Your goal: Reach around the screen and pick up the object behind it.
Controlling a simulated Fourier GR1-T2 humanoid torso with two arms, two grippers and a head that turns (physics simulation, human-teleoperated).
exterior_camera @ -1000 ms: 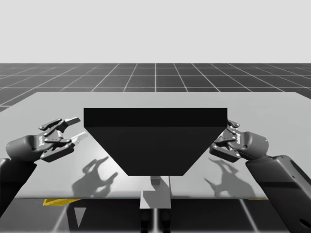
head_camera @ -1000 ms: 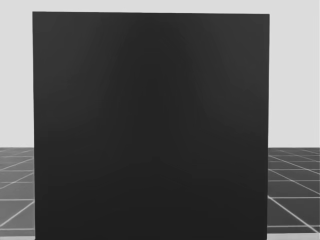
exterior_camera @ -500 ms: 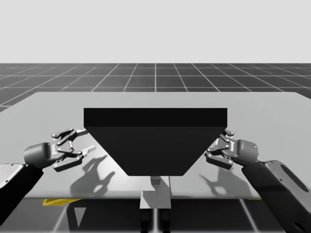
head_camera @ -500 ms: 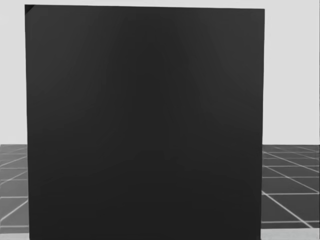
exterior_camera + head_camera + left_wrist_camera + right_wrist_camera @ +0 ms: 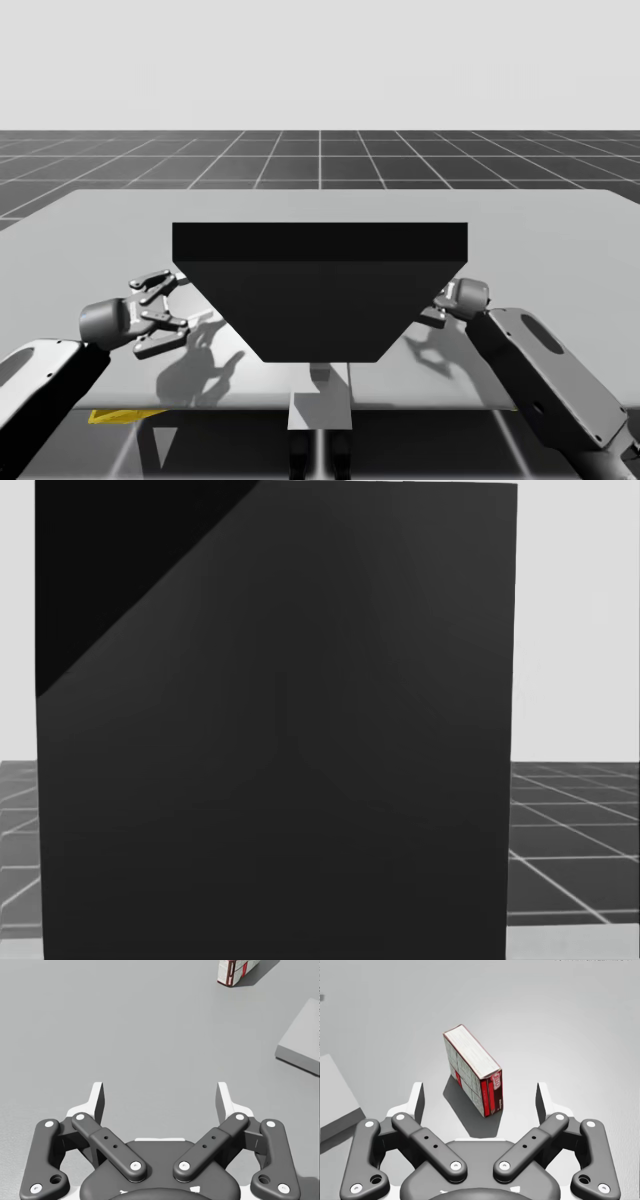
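Red-white box [image 5: 472,1071] was seen on table [image 5: 580,1020], near end btwn R gripper [image 5: 480,1099] fingers, spread wide, untouched. L gripper [image 5: 160,1100] likewise spread, box well ahead. Head view was blocked by black screen [image 5: 320,290].

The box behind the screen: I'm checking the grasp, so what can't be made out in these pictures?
Left wrist view: the box, far ahead of my left gripper, is cut off by the picture's edge.
High view: the screen hides the box, and my right gripper is partly hidden behind the screen's edge.
Head view: the screen hides everything behind it.
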